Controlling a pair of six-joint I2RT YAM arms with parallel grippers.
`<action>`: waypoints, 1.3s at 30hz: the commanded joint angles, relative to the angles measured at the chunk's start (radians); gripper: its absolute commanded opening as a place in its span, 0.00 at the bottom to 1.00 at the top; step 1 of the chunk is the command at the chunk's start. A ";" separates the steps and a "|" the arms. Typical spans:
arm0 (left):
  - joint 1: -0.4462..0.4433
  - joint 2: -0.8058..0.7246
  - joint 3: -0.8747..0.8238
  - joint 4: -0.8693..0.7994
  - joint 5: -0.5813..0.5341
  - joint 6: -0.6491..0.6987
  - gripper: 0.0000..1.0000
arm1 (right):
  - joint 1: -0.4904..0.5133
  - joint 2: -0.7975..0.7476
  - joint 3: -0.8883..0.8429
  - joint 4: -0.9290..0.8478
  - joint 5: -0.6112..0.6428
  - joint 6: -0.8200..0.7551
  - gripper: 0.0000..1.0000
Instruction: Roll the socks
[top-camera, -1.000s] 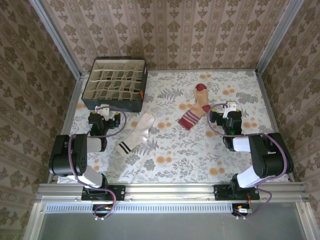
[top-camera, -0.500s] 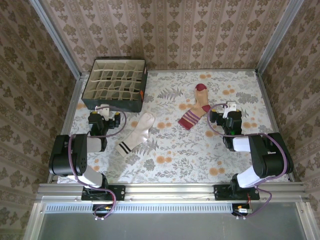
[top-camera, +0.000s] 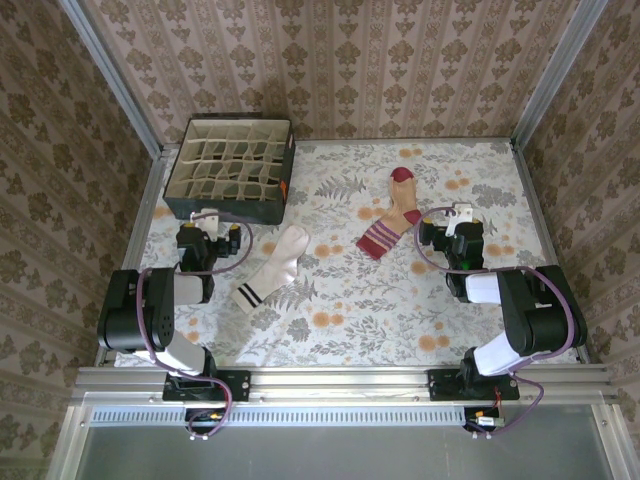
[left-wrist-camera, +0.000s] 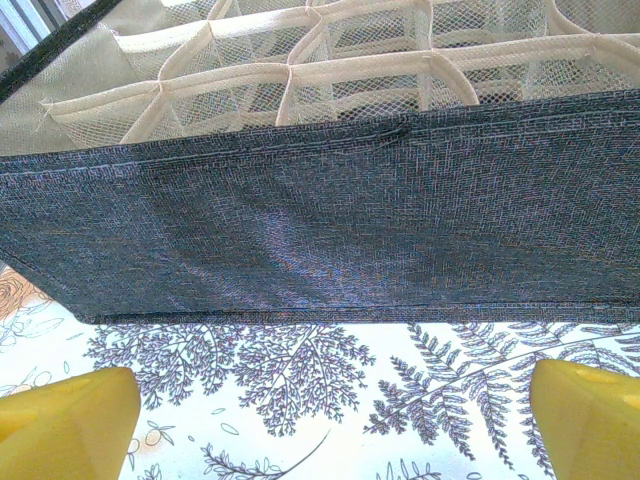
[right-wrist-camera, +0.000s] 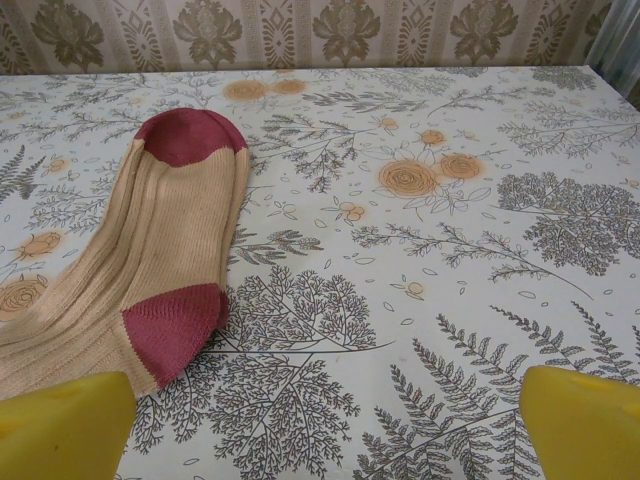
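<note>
You are looking down from above and behind on the whole table (top-camera: 380, 300). Your left wrist camera is facing the box (left-wrist-camera: 320, 210) closely, your right the tan sock (right-wrist-camera: 150, 240); both are showing overhead too.

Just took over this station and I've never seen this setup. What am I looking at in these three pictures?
Two robot arms sit at the near table edge. The top picture looks down from behind them: the left gripper faces a divided box, the right gripper is beside the tan sock; a cream sock lies between them. The other two pictures come from cameras on each wrist; the yellow shapes at the bottom are that arm's own fingers. Both grippers are open and hold nothing.
</note>
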 joint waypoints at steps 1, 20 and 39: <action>0.002 0.006 0.014 0.018 -0.004 -0.016 1.00 | -0.003 0.007 0.014 -0.002 -0.002 0.011 1.00; -0.037 -0.217 -0.002 -0.140 -0.022 0.019 1.00 | 0.202 -0.192 0.279 -0.745 0.101 -0.025 0.93; -0.327 -0.374 0.131 -0.540 0.002 -0.058 1.00 | 0.505 0.281 0.774 -1.344 -0.067 -0.034 0.71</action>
